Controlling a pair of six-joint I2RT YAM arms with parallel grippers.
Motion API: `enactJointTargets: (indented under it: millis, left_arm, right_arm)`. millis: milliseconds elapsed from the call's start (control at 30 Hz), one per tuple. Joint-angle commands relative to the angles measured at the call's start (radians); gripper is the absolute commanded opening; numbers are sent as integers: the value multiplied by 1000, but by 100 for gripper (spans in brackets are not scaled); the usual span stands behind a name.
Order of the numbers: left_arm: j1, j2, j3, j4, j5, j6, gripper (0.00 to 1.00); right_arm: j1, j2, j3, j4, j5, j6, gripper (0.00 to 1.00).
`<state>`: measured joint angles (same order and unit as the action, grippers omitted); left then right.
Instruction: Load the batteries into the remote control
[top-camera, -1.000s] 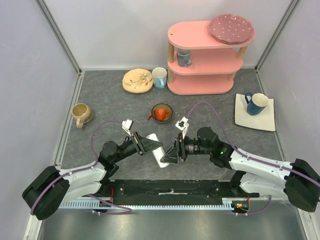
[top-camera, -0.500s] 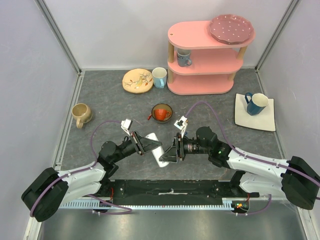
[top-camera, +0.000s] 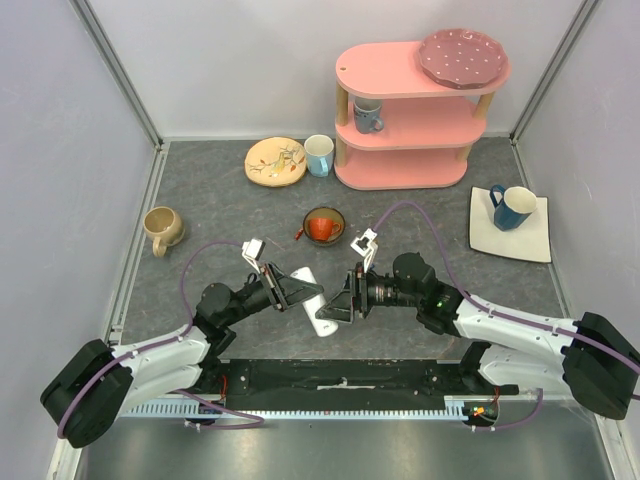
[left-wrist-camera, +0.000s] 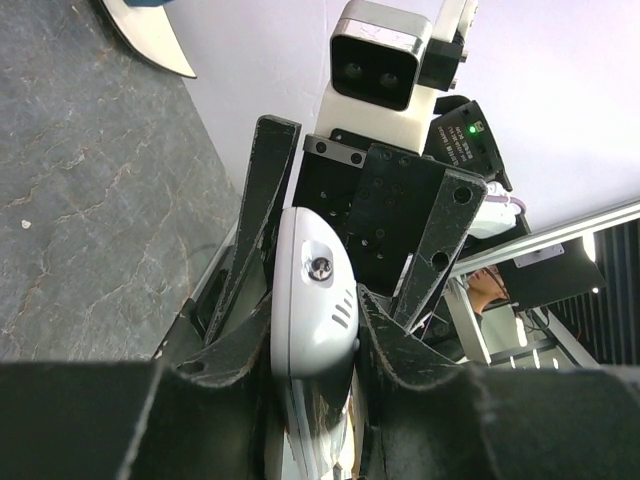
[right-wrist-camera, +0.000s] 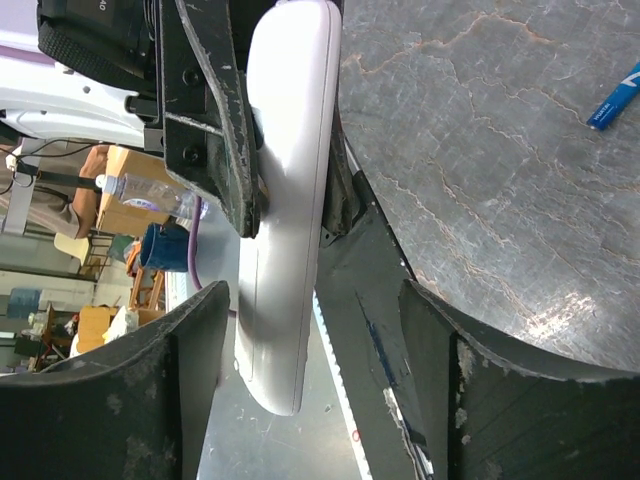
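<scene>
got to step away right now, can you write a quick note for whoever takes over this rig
Left pincer: shut on the remote control, near the table's front edge.
Right pincer: open, with a finger on either side of the remote's free end, not clamped.
A red-orange cup is in the small brown bowl beyond the arms. What looks like a blue battery lies loose on the table.
Done: the remote is in hand.
Left: no battery is in either pincer. I can't tell if the battery cover is off. Probably open it, then fetch and load the batteries.
</scene>
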<state>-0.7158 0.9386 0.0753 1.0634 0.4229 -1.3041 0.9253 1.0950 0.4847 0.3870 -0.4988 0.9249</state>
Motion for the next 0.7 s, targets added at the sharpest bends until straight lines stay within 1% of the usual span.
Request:
enactJointTargets:
  millis: [0, 67, 167, 200, 300, 367, 400, 433, 467, 533, 567, 667]
  left_arm:
    - [-4, -14, 6, 17, 24, 17, 2]
    - [-4, -14, 6, 18, 24, 19, 2]
    - [-4, -14, 7, 17, 27, 19, 2]
    - [-4, -17, 7, 17, 25, 19, 2]
    - [-4, -20, 7, 10, 22, 22, 2]
    - [-4, -20, 6, 7, 20, 26, 2]
    - [-4, -20, 6, 6, 19, 28, 2]
    - [-4, -20, 4, 6, 17, 29, 2]
    - [-4, -21, 4, 4, 16, 31, 2]
    - [-4, -20, 4, 4, 11, 31, 2]
    - [-4, -20, 6, 3, 11, 31, 2]
    - [-4, -21, 12, -3, 11, 34, 2]
  right_arm:
    - [-2, 17, 34, 46, 22, 20, 75]
    - [-2, 25, 37, 58, 19, 25, 72]
    - [-3, 42, 34, 73, 11, 28, 62]
    - [-2, 46, 29, 76, 8, 31, 56]
    - [-2, 49, 23, 92, -3, 37, 50]
    - [0, 45, 22, 104, -14, 45, 52]
    - [-3, 40, 20, 108, -18, 49, 57]
    - [-2, 37, 20, 110, -21, 51, 58]
    - [-2, 34, 18, 112, -26, 51, 58]
    - [-2, 29, 17, 113, -32, 52, 54]
    - [-2, 31, 14, 115, -37, 52, 48]
    - [-2, 42, 3, 134, -52, 63, 36]
